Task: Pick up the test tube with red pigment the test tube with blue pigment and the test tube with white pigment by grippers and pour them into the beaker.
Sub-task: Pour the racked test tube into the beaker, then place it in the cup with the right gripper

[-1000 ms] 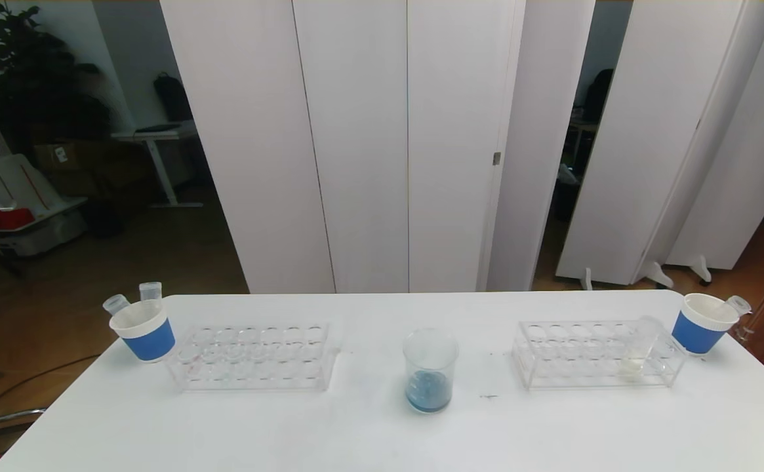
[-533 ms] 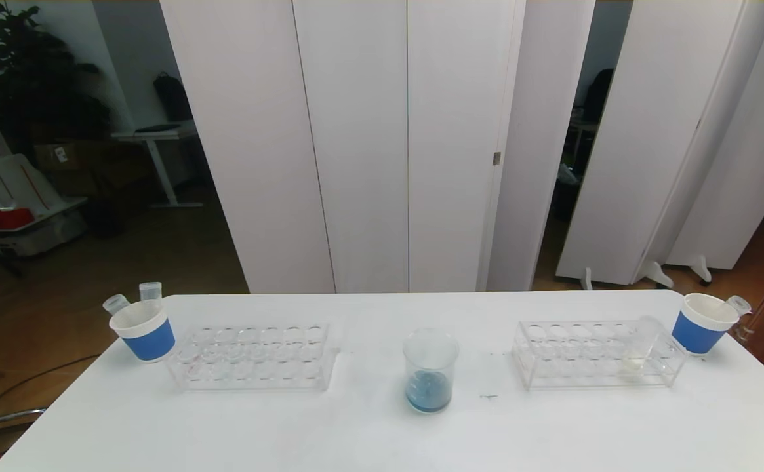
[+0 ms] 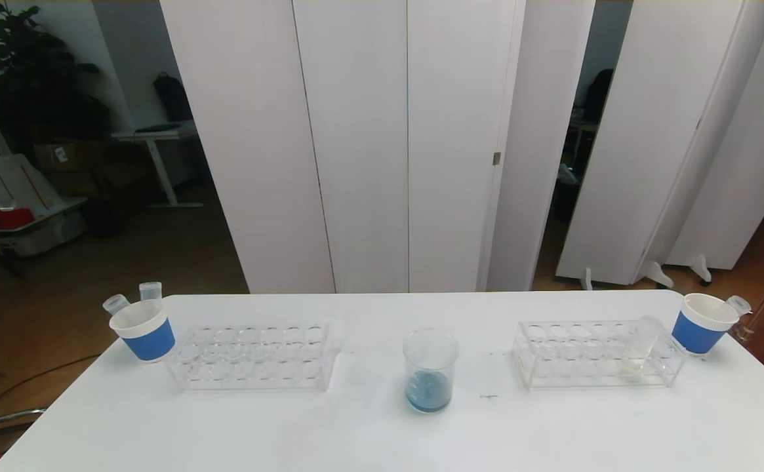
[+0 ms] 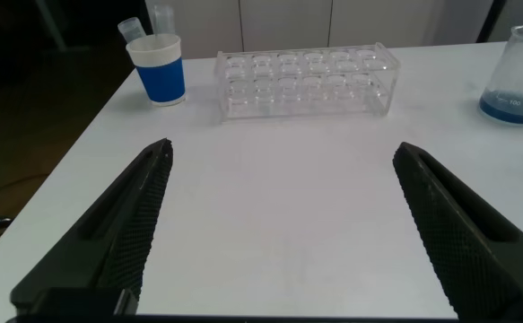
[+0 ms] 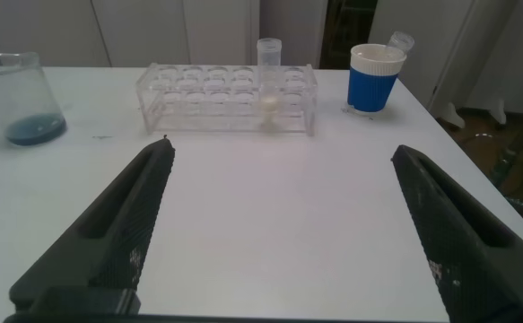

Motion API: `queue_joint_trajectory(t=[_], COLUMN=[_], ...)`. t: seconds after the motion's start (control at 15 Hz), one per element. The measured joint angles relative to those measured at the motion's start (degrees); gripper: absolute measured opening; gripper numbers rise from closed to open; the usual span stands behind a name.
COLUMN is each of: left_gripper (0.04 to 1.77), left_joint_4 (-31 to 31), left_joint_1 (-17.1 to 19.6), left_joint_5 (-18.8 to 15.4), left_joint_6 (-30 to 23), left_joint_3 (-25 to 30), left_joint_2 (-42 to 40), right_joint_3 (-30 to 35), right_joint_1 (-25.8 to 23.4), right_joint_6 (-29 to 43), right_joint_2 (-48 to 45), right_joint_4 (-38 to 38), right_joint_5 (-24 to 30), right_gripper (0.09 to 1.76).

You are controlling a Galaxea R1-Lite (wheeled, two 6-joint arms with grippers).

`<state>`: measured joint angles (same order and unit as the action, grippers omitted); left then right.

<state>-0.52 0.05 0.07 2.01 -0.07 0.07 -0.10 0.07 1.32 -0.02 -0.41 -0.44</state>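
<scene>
The left gripper hangs low over the near left part of the white table, its two black fingers spread wide with nothing between them. The right gripper does the same over the near right part, fingers apart and empty. Neither shows in the head view.

The beaker stands upright at the middle of the table, with a shallow pool of blue liquid at its bottom. To its right, well apart, sits a clear rack; the test tube with white pigment stands in a hole near that rack's right end, leaning a little, pale liquid at its base. Just beyond the rack's right end is a blue paper cup with a clear tube poking out over its rim.

On the beaker's left, a second clear rack holds no tubes that can be made out. A second blue cup stands at its left end, near the table's corner, with two clear tubes sticking out of it.
</scene>
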Motion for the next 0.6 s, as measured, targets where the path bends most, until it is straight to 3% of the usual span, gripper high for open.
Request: queue_joint_trajectory(t=[0.6], left_gripper=[1.75], left_joint_4=[0.0], left_joint_1=[0.0], left_joint_5=[0.0], left_joint_6=[0.0], left_joint_3=[0.0], left_joint_2=[0.0], right_joint_3=[0.0], right_joint_1=[0.0], right_joint_6=[-0.2], right_joint_2=[0.0], right_joint_4=[0.0], right_joint_5=[0.0], right_gripper=[1.74])
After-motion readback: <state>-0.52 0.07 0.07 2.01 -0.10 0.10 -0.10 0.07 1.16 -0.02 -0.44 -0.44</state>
